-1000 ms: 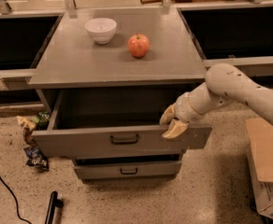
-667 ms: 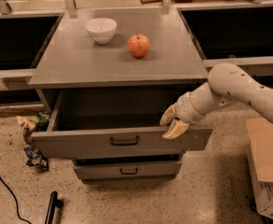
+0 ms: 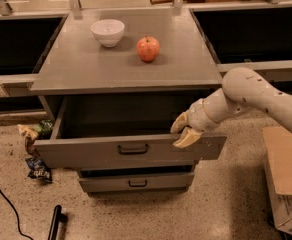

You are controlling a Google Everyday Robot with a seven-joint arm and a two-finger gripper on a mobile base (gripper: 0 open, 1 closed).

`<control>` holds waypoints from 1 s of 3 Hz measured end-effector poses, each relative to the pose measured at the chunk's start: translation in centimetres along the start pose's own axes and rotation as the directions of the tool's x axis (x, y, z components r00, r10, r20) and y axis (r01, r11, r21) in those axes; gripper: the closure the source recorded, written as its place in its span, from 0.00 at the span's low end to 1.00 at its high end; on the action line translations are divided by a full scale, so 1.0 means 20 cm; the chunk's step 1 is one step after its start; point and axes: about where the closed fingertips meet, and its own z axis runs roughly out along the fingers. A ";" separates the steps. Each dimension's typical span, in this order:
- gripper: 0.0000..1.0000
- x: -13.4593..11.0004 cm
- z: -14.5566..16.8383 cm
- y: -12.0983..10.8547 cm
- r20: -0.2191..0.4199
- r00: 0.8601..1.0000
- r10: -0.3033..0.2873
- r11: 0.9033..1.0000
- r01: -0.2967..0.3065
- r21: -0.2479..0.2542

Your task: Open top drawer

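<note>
- The desk [image 3: 86, 74] is carrying a bowl [image 3: 107, 32] and an apple [image 3: 148, 48] toward its back edge.
- The top drawer [image 3: 86, 154] is standing well out beneath the desk's front edge.
- The end effector [image 3: 184, 131] is sitting on the drawer front's top rim, under the desk's front right corner, likely after pulling; whether it is clamped there cannot be told.
- No readable writing is showing.

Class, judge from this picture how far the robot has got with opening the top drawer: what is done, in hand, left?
Done: the wide grey top drawer with a small black loop handle stands pulled well out of the grey cabinet, its dark inside showing. In hand: the pale two-finger gripper sits at the drawer front's upper edge, near its right end. Left: perhaps just the release, though whether it is clamped there cannot be told.
</note>
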 end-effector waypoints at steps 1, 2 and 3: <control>0.34 0.00 0.00 0.00 0.000 1.000 0.000 1.000 0.000 0.000; 0.11 0.00 0.00 0.00 0.000 1.000 0.000 1.000 0.000 -0.001; 0.00 -0.01 0.02 0.04 -0.031 0.999 -0.022 0.999 0.021 -0.038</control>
